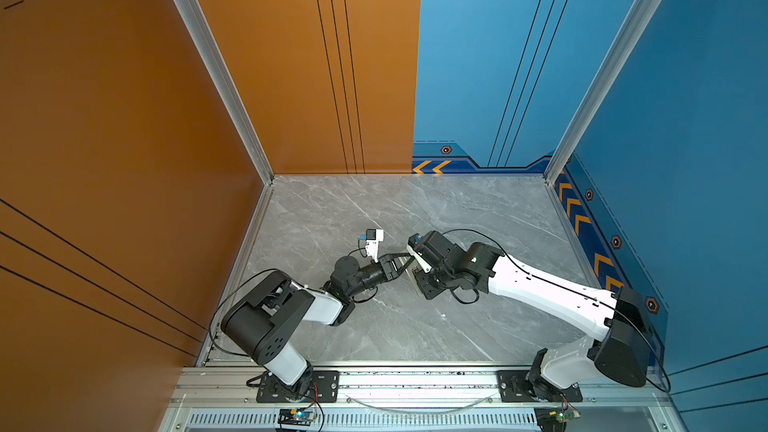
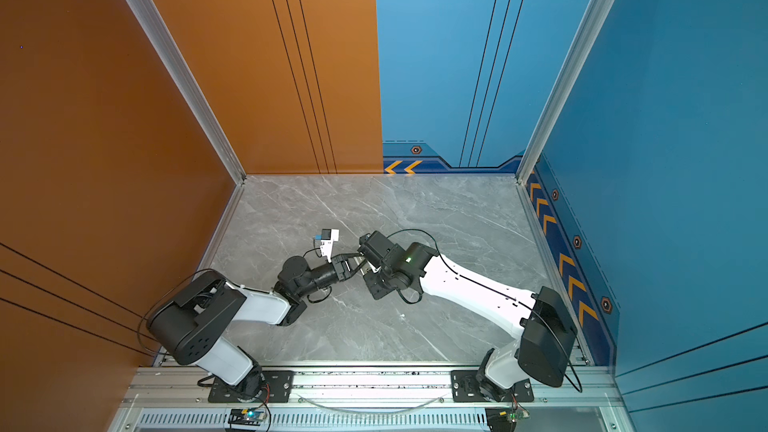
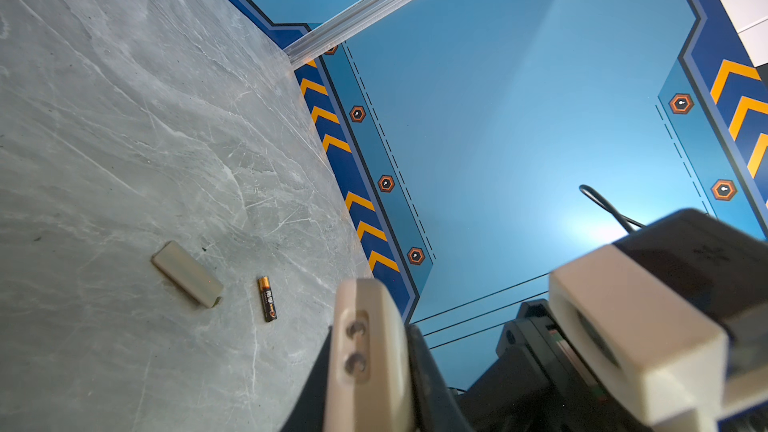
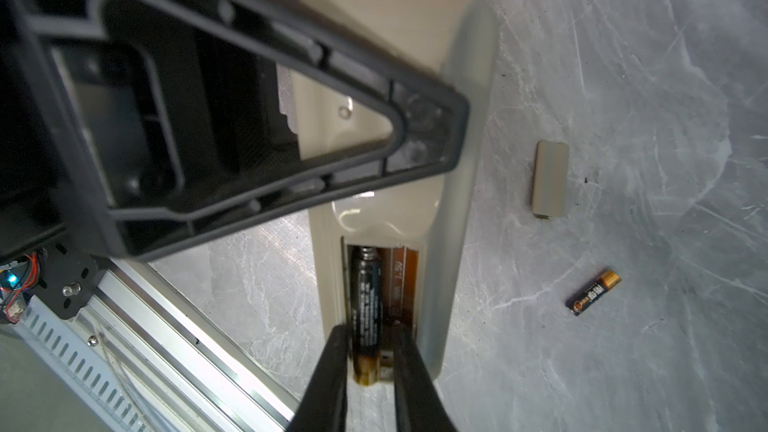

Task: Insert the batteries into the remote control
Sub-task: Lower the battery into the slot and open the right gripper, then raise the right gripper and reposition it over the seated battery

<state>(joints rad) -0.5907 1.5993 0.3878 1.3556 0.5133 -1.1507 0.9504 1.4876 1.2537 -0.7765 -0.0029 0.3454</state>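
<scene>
Left gripper (image 1: 402, 264): clenched on the remote control (image 4: 415, 209), likely to steady it above the table (image 4: 644, 76) with the battery bay facing up.

First battery (image 4: 365, 292): lies in one slot of the open bay, copper end toward the right gripper (image 4: 370, 332). The neighbouring slot is bare.

Right gripper: jaws slightly parted astride that copper end, with a gap on one side. Looks released, not gripping.

Cover (image 4: 550, 178): set aside near the remote control, presumably to leave the bay open.

Second battery (image 4: 593, 292): loose on the table near the cover, apart from both grippers.
</scene>
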